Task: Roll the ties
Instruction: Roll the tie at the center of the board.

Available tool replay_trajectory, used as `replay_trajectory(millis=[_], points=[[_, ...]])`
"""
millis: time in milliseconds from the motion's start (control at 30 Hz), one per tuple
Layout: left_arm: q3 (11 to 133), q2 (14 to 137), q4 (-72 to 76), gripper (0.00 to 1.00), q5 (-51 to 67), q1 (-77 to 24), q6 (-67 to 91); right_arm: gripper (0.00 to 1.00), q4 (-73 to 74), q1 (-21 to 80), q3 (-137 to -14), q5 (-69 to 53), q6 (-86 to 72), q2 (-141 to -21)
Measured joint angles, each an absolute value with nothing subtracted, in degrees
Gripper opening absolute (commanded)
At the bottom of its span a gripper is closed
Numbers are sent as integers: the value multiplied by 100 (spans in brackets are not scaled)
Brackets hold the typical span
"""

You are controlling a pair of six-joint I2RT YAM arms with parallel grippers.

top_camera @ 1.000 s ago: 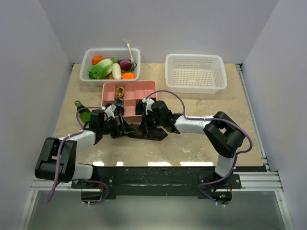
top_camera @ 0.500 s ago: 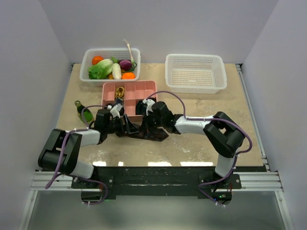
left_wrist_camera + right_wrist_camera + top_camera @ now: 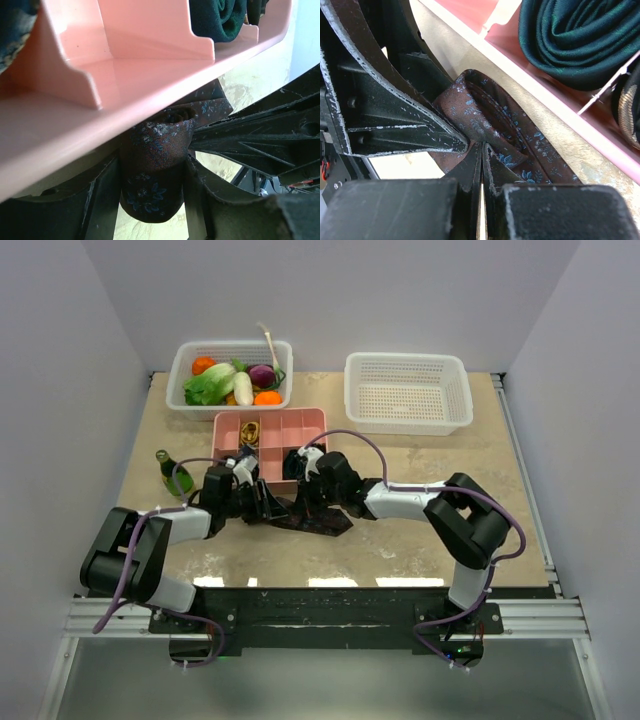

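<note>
Everything sits against the near wall of the pink tray [image 3: 270, 413]. The maroon tie [image 3: 152, 165] lies on the table just in front of that wall. One end is already turned into a loose roll that lies clear of the tray's rim.

The left gripper [image 3: 262, 502] has this roll between its two fingers. They are spread about as wide as the roll and appear to press on both its sides, so it looks like a grip on the tie.

The right gripper [image 3: 482, 147] is closed tight, its tips at the fabric just beside the roll. I cannot tell whether a fold is pinched between them. The two grippers nearly touch.

From the roll, the flat remainder of the tie runs along the front of the tray toward the right arm's side, so its long axis is roughly parallel to the near wall. The left gripper is nearest the roll, and the unrolled length lies on the right gripper's side.

I judge that further rolling has to travel along the tray's front in that direction, and that the rim leaves the space above the roll open.

A green rolled tie [image 3: 570, 40] is in a near compartment of the tray.
</note>
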State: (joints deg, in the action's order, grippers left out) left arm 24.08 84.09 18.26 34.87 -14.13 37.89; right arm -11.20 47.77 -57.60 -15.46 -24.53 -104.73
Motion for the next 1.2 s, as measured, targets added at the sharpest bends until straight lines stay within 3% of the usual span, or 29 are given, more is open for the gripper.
replay_trajectory(millis=[567,1200], points=[[3548,8355,-489,52,2471,-2051,3321,1,-681,4772,-5760,-1216,-2340,-9929],[3612,8097,-690,53,1968,-2115,3181,1,270,4781,-5461,-336,-2021,-10044]])
